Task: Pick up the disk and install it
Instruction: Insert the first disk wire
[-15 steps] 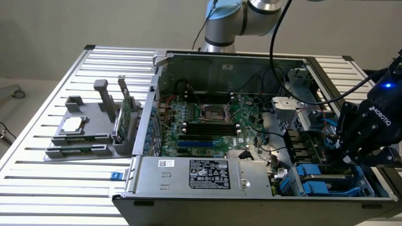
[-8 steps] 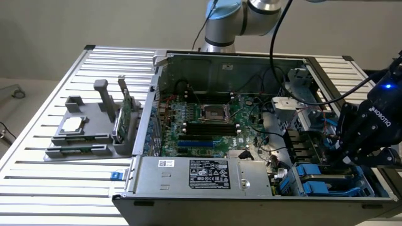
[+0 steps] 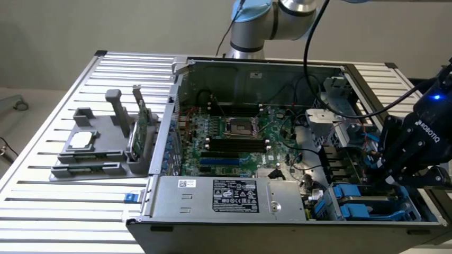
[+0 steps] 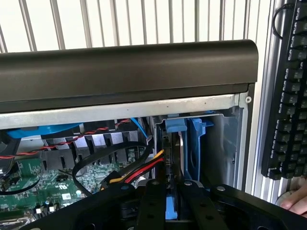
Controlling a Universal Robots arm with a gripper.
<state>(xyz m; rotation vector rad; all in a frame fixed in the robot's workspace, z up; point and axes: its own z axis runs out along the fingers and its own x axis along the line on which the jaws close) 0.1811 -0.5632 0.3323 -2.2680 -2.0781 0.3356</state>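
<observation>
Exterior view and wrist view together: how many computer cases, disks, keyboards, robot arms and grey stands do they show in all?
Case: 1
Disk: 1
Keyboard: 1
Arm: 1
Stand: 1
Total: 5

Gripper (image 4: 175,203) fingers (image 4: 154,206) closed on the blue-railed disk (image 4: 178,158), which stands on edge in the blue drive bay (image 4: 197,143) at the case corner. Red, yellow and black cables (image 4: 136,170) run beside it over the green motherboard (image 4: 38,184), under the black case edge (image 4: 124,72). A keyboard (image 4: 288,96) lies outside the case on the slatted table (image 4: 134,21); fingertips of a person's hand (image 4: 295,199) are near it.
</observation>
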